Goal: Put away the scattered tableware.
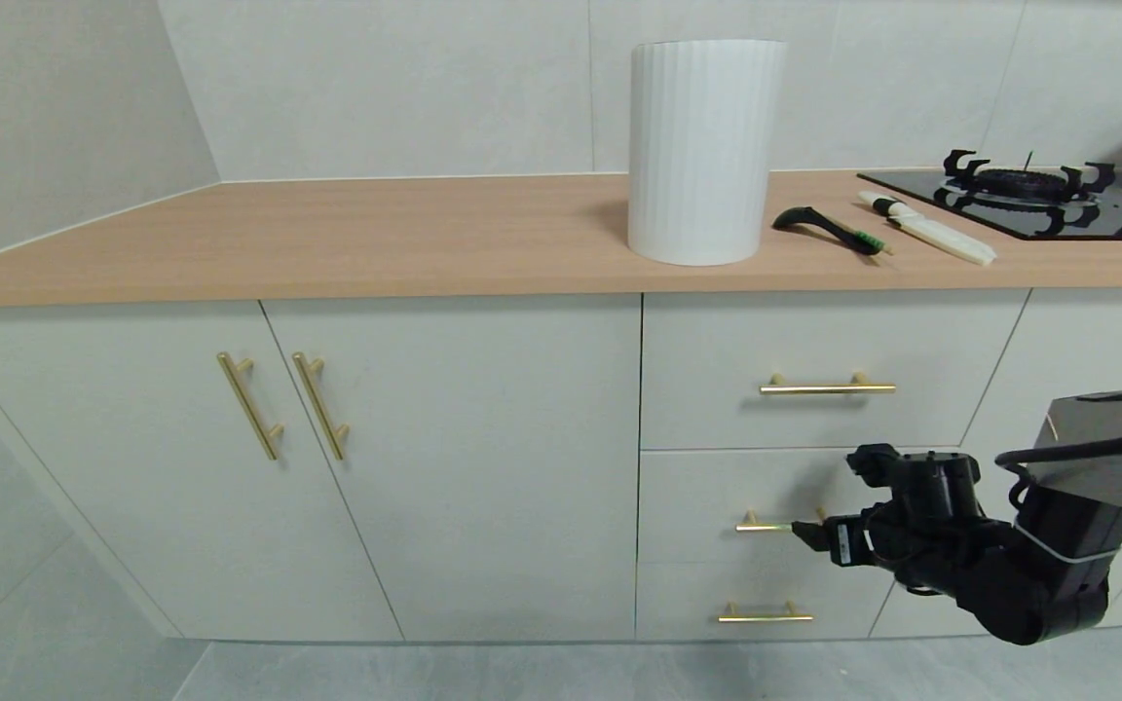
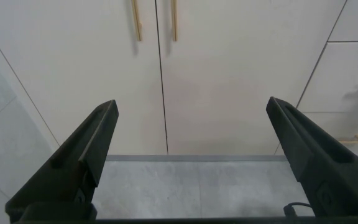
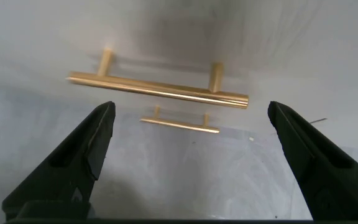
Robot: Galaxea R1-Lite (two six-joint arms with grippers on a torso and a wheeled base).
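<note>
Two loose utensils lie on the wooden counter (image 1: 327, 234): a black-handled one with a green band (image 1: 826, 229) and a long white one (image 1: 926, 229). To their left stands a tall white ribbed container (image 1: 702, 151). My right gripper (image 1: 803, 533) is low in front of the drawers, at the right end of the middle drawer's gold handle (image 1: 766, 526). In the right wrist view that gripper (image 3: 189, 112) is open, with the handle (image 3: 160, 90) lying between and just beyond its fingers, apart from both. My left gripper (image 2: 191, 106) hangs open with nothing in it, facing the cabinet doors (image 2: 229, 81).
A gas hob (image 1: 1038, 195) occupies the counter's far right. The top drawer handle (image 1: 827, 387) and bottom drawer handle (image 1: 764, 615) sit above and below my right gripper. A double-door cabinet with two gold handles (image 1: 283, 404) is on the left. All drawers and doors are closed.
</note>
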